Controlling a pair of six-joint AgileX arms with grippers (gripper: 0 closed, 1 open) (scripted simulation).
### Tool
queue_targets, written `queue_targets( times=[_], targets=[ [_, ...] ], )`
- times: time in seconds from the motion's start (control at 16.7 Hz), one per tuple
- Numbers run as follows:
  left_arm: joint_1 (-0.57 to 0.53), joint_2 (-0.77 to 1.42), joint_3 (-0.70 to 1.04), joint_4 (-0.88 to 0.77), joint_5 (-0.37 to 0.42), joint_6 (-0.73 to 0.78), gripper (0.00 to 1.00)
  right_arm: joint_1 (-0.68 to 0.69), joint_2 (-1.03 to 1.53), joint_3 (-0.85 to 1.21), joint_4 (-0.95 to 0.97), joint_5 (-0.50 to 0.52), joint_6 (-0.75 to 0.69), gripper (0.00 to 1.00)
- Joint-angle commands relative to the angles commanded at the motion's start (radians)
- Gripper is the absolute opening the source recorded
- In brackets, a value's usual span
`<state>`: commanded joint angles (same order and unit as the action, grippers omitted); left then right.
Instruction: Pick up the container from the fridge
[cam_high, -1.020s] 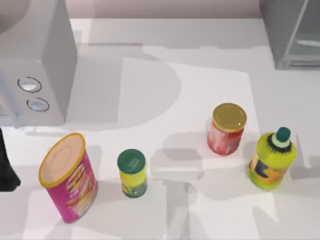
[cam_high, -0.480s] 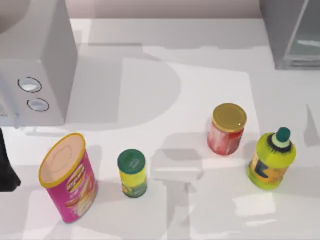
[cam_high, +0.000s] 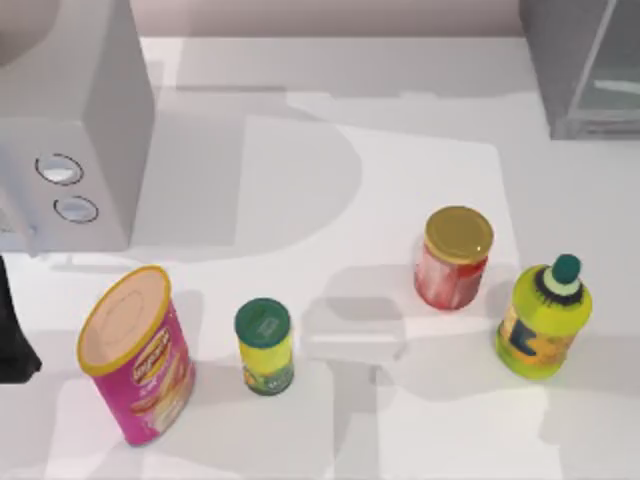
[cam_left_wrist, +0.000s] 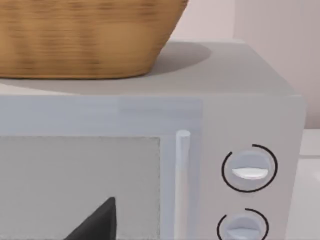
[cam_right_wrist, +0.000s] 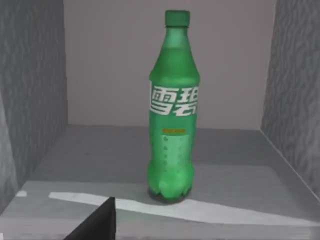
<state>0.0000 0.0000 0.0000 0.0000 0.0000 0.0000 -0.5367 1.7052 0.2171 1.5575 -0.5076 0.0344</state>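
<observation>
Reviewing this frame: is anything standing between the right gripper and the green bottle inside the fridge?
No. In the right wrist view the green bottle stands upright alone on the fridge floor, and the grey stretch in front of it is bare.

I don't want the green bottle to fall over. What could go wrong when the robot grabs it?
The container is tall and slim and stands upright on a small base, so a sideways bump from the right gripper could tip it. The fridge walls close in on both sides, leaving little room to steer, so the arm might scrape them.
</observation>
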Motion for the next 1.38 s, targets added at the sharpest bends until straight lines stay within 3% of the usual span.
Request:
queue_targets(
  times=[0.66,1.02,1.38],
  targets=[
    [0.0,0.0,0.0,0.0,0.0,0.0,1.0,-0.002,0.067,0.011,0.036,0.008,-0.023,1.0],
    [0.0,0.0,0.0,0.0,0.0,0.0,1.0,0.053,0.097,0.345,-0.139,0.105,-0.057,1.0],
    [0.0,0.0,0.0,0.0,0.0,0.0,1.0,0.187,0.288,0.684,-0.345,0.223,-0.045,1.0]
  ],
)
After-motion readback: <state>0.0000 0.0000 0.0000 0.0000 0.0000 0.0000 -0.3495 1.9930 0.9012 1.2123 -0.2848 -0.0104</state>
